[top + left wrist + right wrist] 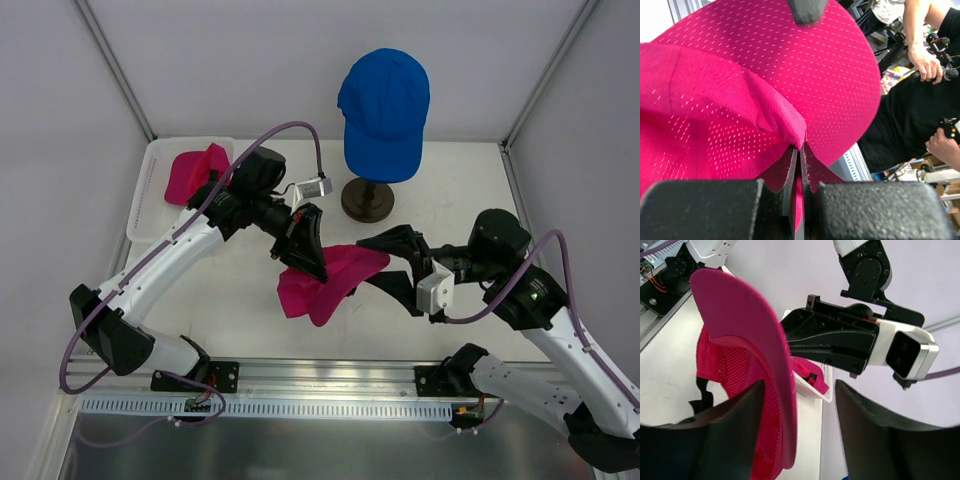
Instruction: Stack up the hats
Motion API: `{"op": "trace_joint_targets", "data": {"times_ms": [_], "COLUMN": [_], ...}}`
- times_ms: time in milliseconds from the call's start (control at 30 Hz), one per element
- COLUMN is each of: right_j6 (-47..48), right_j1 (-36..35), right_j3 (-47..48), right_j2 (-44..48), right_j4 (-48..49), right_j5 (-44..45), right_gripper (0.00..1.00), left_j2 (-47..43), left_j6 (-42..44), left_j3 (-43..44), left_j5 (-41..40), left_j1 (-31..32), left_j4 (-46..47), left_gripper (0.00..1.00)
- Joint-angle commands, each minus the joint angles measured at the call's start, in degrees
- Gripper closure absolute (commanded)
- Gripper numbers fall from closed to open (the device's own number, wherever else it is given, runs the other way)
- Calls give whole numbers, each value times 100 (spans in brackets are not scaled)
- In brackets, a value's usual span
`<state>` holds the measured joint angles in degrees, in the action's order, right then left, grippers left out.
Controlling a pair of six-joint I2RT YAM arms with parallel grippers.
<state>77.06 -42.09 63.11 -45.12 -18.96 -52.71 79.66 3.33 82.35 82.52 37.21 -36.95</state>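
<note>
Top external: left tool (308, 262) clenched on magenta cap (340, 272) over desk (450, 190); right tool (370, 262) released, jaws straddling its brim; blue cap (383, 110) on dark stand (366, 198).

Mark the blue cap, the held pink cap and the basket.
blue cap (384, 105): top view, centre of crown.
held pink cap (335, 275): top view, middle of fabric.
basket (138, 205): top view, left rim.

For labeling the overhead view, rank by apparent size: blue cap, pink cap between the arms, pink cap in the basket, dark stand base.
1. Blue cap: it looks larger; it sits raised.
2. Pink cap between the arms.
3. Pink cap in the basket.
4. Dark stand base.
</note>
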Motion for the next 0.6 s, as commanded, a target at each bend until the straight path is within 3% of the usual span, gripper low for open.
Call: {"op": "trace_joint_targets", "data": {"times_ms": [0,100,133,167,233,367,400,467,500,567], "right_j6": [-147,-296,-375,-463,-648,-648,-605,-525,-542,-525], "right_j1": [-133,-238,-274,-317,-397,-397,-388,-388,-388,-397], "right_j3": [324,430,456,482,535,807,921,1369,1544,2107], "right_j2": [-67,-58,-58,-58,-67,-216,-251,-356,-479,-629], "right_j4": [-230,-353,-363,-354,-345,-345,-328,-293,-231,-231], "right_j5": [76,138,208,295,602,1174,1314,1780,1982,2658], "right_gripper": [43,65,77,99,100,100,100,100,100,99], "left_j2": [94,129,112,103,85,-108,-187,-581,-757,-1477], "left_j6": [1,27,36,45,62,88,141,272,760,1212], "left_j3": [194,247,238,238,238,317,317,72,-86,-787], "left_j5": [449,397,362,292,177,-525,-1101,-1999,-2821,-3695], "left_j1": [85,93,85,85,93,23,-151,-310,-346,-355], "left_j4": [74,74,83,74,74,74,74,126,161,651], "left_gripper": [100,100,100,100,100,80,72,68,63,55]}}
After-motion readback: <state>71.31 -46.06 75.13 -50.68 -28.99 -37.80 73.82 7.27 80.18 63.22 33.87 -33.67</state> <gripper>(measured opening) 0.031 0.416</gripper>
